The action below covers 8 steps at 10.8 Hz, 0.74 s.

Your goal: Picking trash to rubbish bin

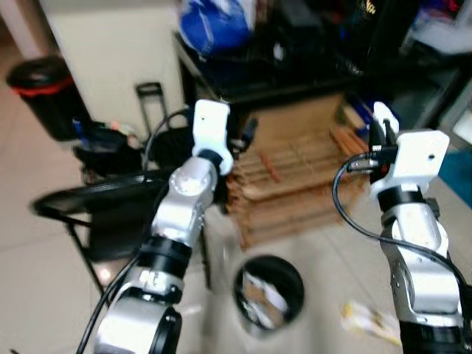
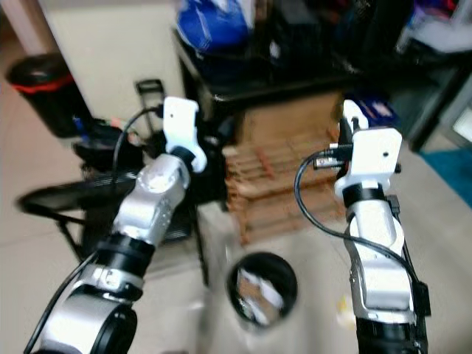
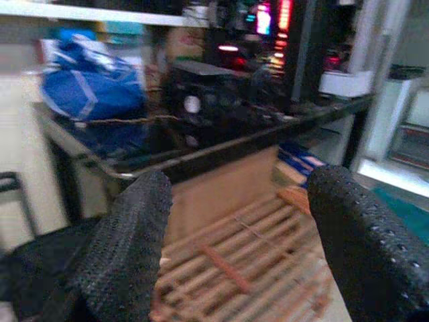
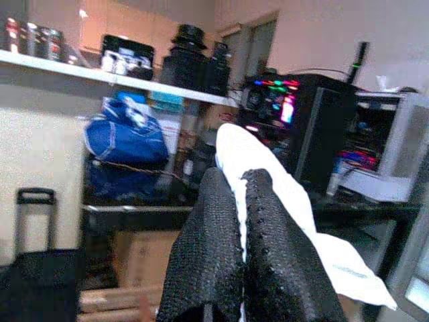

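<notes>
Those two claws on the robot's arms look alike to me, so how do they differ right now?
The left gripper stands open with nothing between its fingers, while the right gripper is shut on a white piece of trash. Both have black textured fingers and are raised above the small black bin on the floor.

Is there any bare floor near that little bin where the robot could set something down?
Bare tile lies left of the folding chair, toward the black bin with the red band. Right of the small bin a scrap lies on the tile. Behind it, the wooden pallet and black bag crowd the floor.
</notes>
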Tool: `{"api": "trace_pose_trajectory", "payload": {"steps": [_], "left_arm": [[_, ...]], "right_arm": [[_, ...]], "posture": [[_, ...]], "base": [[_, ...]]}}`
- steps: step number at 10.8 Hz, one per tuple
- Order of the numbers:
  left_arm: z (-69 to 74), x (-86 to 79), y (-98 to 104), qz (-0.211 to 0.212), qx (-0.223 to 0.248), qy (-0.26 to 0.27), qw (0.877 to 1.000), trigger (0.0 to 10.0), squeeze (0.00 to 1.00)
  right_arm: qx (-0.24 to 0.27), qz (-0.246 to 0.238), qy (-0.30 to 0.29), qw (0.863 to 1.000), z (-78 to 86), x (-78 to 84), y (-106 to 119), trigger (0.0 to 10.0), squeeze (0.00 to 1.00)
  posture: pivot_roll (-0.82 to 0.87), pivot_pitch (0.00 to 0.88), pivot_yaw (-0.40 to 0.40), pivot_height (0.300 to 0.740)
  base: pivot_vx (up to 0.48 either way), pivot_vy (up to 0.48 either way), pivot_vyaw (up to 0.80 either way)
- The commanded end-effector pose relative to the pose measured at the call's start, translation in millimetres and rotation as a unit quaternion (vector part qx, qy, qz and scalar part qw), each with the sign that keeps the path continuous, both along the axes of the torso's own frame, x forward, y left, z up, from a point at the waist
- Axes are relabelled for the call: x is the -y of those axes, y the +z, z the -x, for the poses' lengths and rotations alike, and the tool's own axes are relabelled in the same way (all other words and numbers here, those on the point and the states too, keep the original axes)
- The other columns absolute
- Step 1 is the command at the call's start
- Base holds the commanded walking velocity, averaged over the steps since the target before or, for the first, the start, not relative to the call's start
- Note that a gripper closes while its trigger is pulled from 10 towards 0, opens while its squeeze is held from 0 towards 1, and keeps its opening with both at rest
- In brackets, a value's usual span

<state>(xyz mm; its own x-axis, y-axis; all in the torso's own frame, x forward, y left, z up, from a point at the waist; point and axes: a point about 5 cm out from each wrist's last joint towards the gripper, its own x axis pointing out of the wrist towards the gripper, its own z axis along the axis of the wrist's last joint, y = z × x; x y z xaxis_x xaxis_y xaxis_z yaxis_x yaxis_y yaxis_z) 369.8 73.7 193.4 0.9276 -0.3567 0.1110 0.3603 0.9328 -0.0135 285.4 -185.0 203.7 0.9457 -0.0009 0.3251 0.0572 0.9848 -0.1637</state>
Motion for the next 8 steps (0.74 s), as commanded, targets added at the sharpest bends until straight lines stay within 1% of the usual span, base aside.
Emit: {"api": "trace_pose_trajectory", "payload": {"steps": [1,2,3,4,5,6,7,8], "left_arm": [[-2.7,-9.6,-1,-0.007,-0.005,0.017,1.000,10.0,0.00],[-2.0,-6.4,-3,0.000,-0.012,0.005,1.000,10.0,0.00],[0.8,-2.7,-12,-0.012,-0.021,-0.007,1.000,10.0,0.00],[3.6,-5.8,-27,-0.030,-0.038,-0.004,0.999,10.0,0.00],[8.8,-16.5,-52,-0.054,-0.062,0.011,0.997,10.0,0.00],[13.7,-26.2,-66,-0.067,-0.074,0.023,0.995,10.0,0.00],[21.5,-41.6,-81,-0.087,-0.087,0.041,0.992,10.0,0.00],[29.3,-52.3,-93,-0.094,-0.104,0.049,0.989,10.0,0.00]], "right_arm": [[0.003,0.002,0.011,1.000,0.0,-6.3,2,10.0,0.00],[0.003,0.002,0.011,1.000,0.1,-6.1,2,10.0,0.00],[-0.002,0.001,0.011,1.000,0.2,-6.2,-1,10.0,0.00],[-0.014,-0.002,0.018,1.000,0.2,-10.1,-8,10.0,0.00],[-0.031,-0.008,0.027,0.999,1.1,-15.0,-18,10.0,0.00],[-0.045,-0.012,0.031,0.998,1.9,-16.8,-26,10.0,0.00],[-0.070,-0.017,0.040,0.997,1.2,-19.2,-40,10.0,0.00],[-0.096,-0.028,0.046,0.994,0.0,-20.6,-55,10.0,0.00]], "posture": [[0.16,0.052,-0.013,0.740],[0.16,0.052,-0.013,0.740],[0.16,0.056,-0.014,0.740],[0.16,0.066,-0.018,0.740],[0.17,0.076,-0.026,0.740],[0.19,0.099,-0.039,0.740],[0.22,0.129,-0.053,0.740],[0.24,0.154,-0.061,0.740]], "base": [[0.390,0.281,0.00],[0.285,0.300,0.00],[0.000,0.000,0.00],[0.000,0.000,0.00],[0.000,0.000,0.00],[0.000,0.000,0.00],[0.000,0.000,0.00],[0.000,0.000,0.00]]}}
